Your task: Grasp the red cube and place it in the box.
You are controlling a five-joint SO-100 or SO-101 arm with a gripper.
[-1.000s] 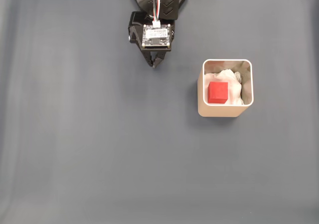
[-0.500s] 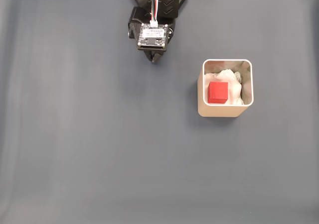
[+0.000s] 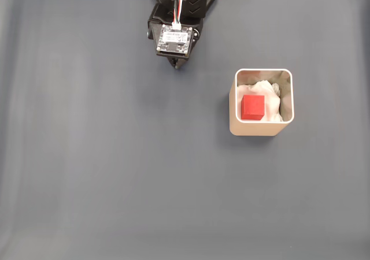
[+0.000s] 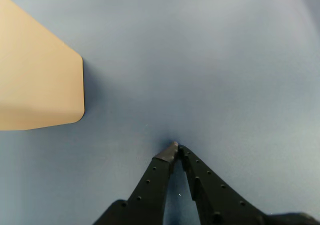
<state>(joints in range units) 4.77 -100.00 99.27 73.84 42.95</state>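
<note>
From my station, the grey counter [image 3: 115, 167] takes up nearly the whole fixed view, plain and even all across. The arm [image 3: 184, 0] comes in at the top edge, its base cut off by the frame, with a small circuit board [image 3: 175, 40] facing up and red, white and black wires running into it. That board and the black housing cover most of the claw [image 3: 177, 65] from above, so I see just its dark tip poking out below.

The box [image 3: 263, 128] stands on the counter to the right of the claw and lower in that view, well apart from it. In the wrist view I get just 1 beige wall of the box [image 4: 40, 80] at the left edge, cut off by the frame, its inside hidden.

The red cube [image 3: 253, 107] lies inside the box, resting on the white padding [image 3: 267, 92], towards the box's left wall in the fixed view, and nowhere near the claw.

In the wrist view the claw [image 4: 176, 150] is clenched, its 2 black fingers [image 4: 155, 177] meeting at the tips with nothing between them, above bare counter.
</note>
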